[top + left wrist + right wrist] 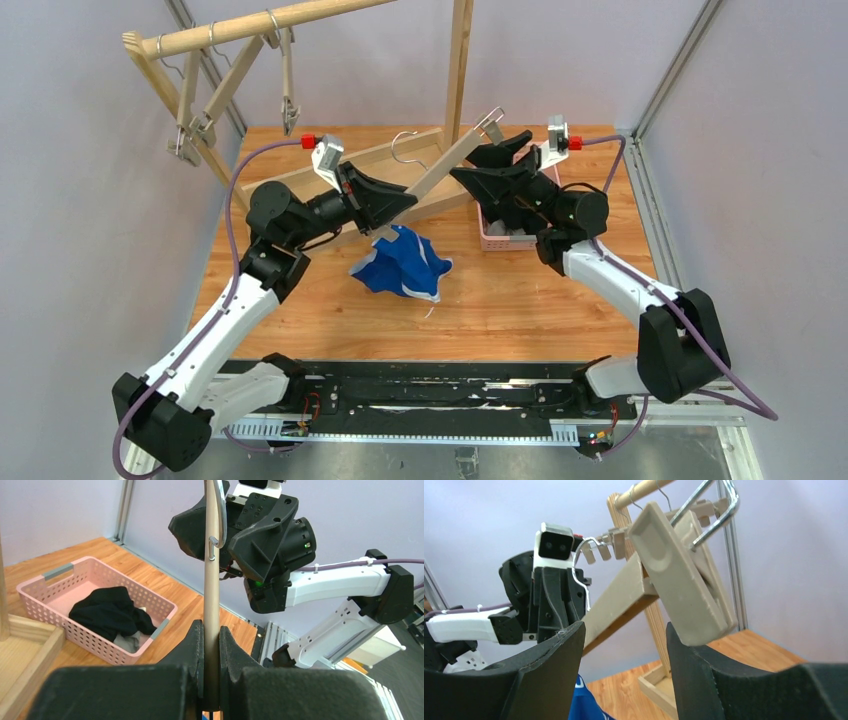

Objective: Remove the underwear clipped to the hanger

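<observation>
A pale wooden hanger (440, 170) slants across the middle of the table. My left gripper (405, 205) is shut on its bar (212, 590), which rises straight between the fingers (197, 645). The bright blue underwear (400, 262) hangs from the hanger's lower end, its hem well above the table. My right gripper (468, 160) stands open at the hanger's upper end. That end's clip (679, 585) sits just above the right finger (694, 660), and the blue cloth (584, 705) shows below. The black underwear (110, 612) and the grey underwear (129, 641) lie in a pink basket (55, 580).
The pink basket (490, 238) sits under my right arm. A wooden rack with a top rail (250, 28), an upright post (459, 60) and a low base frame (385, 152) stands at the back. Three more clip hangers (195, 110) (288, 90) hang from the rail.
</observation>
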